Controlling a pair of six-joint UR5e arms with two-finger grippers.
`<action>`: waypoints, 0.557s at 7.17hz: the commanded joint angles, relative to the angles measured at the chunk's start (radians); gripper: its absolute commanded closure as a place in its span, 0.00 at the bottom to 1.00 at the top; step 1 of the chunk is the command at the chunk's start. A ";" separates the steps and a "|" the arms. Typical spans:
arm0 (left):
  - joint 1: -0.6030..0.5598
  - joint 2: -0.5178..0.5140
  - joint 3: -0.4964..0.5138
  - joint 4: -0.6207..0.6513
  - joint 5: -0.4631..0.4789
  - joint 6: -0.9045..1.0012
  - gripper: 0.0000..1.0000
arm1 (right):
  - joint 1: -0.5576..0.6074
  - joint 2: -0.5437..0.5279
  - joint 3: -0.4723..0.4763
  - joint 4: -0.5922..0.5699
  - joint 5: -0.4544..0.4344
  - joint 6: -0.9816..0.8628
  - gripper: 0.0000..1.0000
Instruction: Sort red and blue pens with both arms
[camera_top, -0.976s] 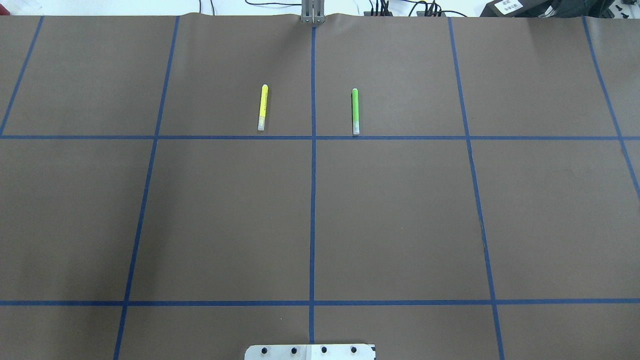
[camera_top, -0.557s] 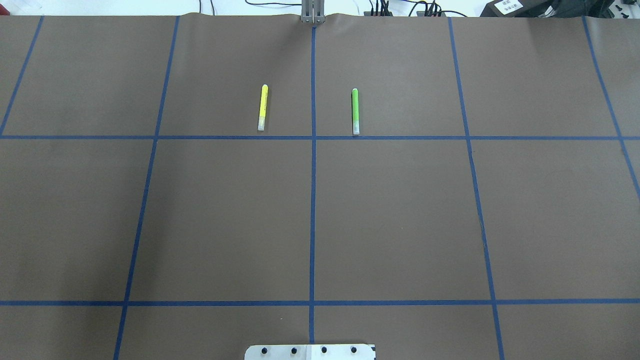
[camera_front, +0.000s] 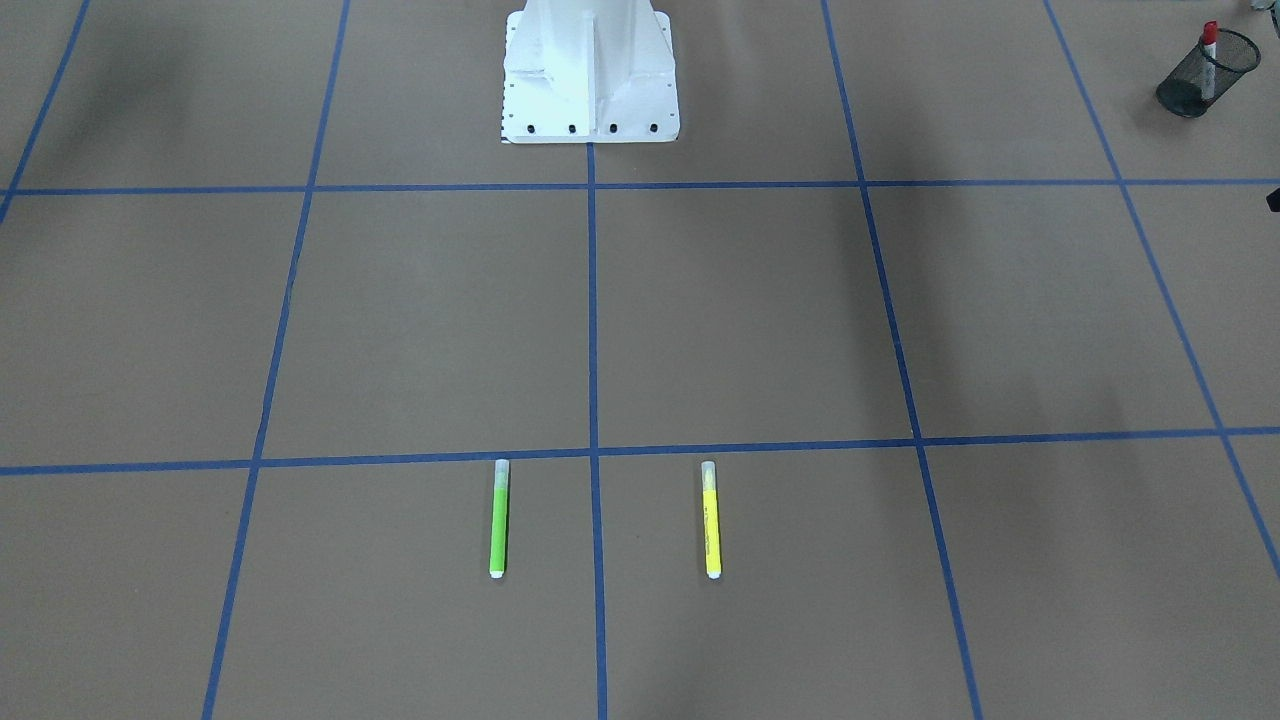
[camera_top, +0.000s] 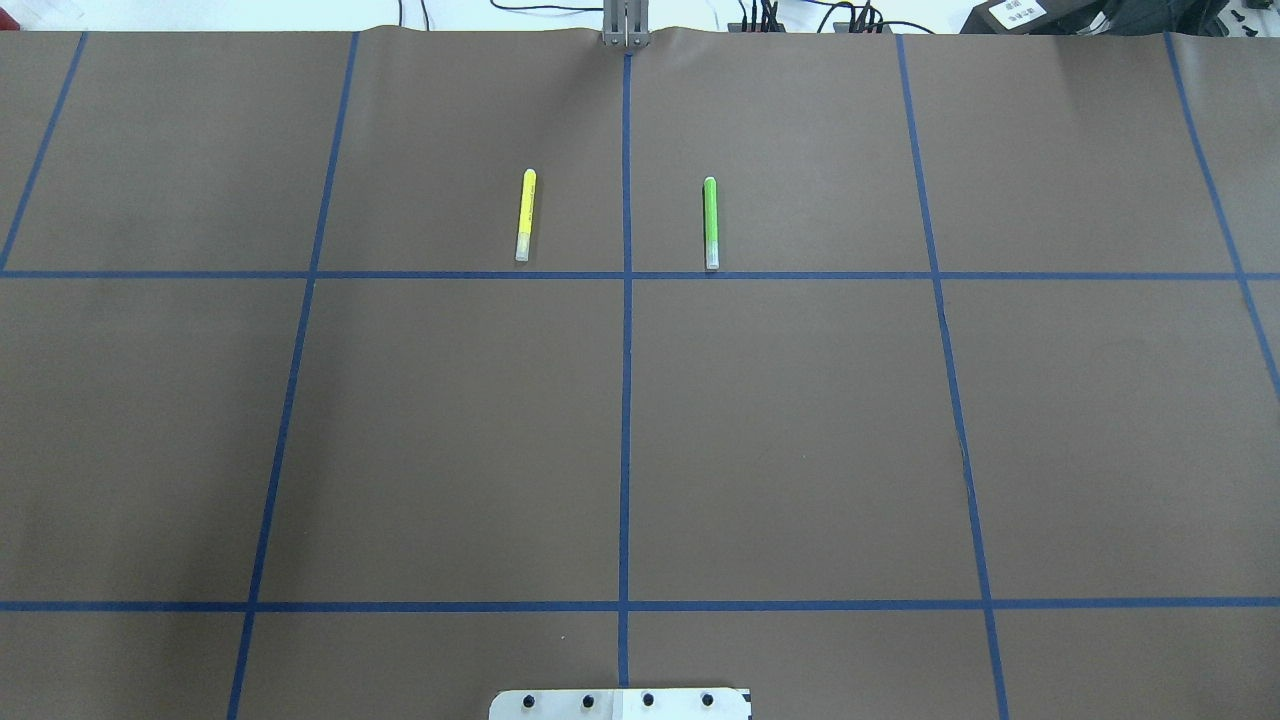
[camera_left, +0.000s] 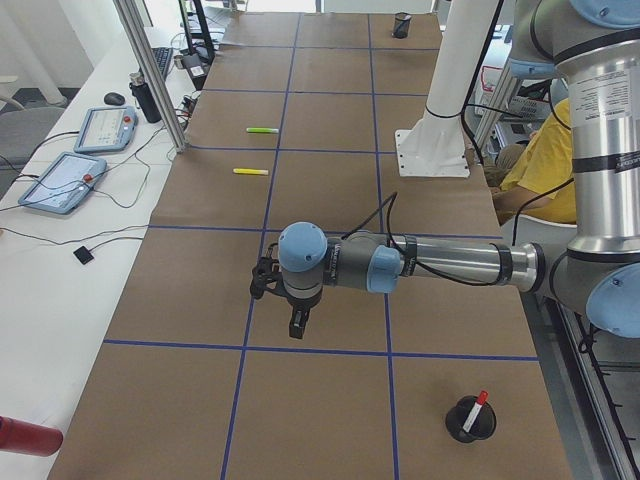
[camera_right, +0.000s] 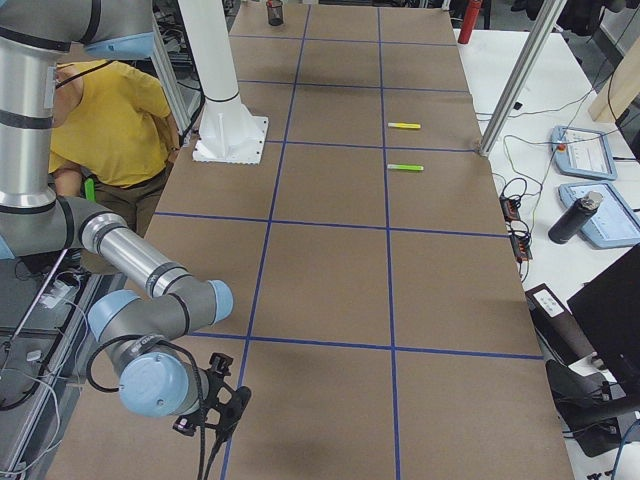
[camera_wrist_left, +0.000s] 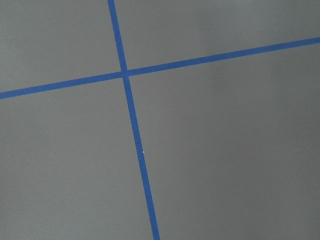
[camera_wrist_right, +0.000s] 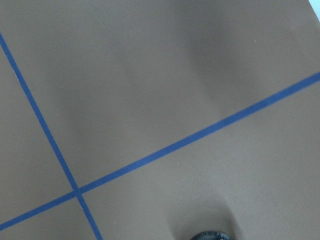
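The red pen stands white-barrelled and red-capped in a black mesh cup at the table's left end, also seen as the red pen in the exterior left view. The blue pen is out of view. My left gripper hangs over bare table short of that cup; it is open. My right gripper hovers low at the opposite end of the table, and it is open too. Neither wrist view shows fingers or a pen.
A yellow marker and a green marker lie parallel at the table's far side, either side of the centre tape line. A second dark cup stands at the right end. A person in a yellow shirt sits behind the robot base.
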 joint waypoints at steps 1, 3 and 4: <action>0.000 -0.002 -0.001 -0.001 0.001 -0.003 0.00 | -0.171 0.088 0.001 0.088 0.013 0.000 0.00; 0.000 0.000 -0.001 0.001 0.002 -0.004 0.00 | -0.313 0.200 0.001 0.098 0.012 0.002 0.00; 0.000 0.000 -0.001 0.001 0.002 -0.004 0.00 | -0.376 0.261 0.001 0.100 0.009 0.069 0.00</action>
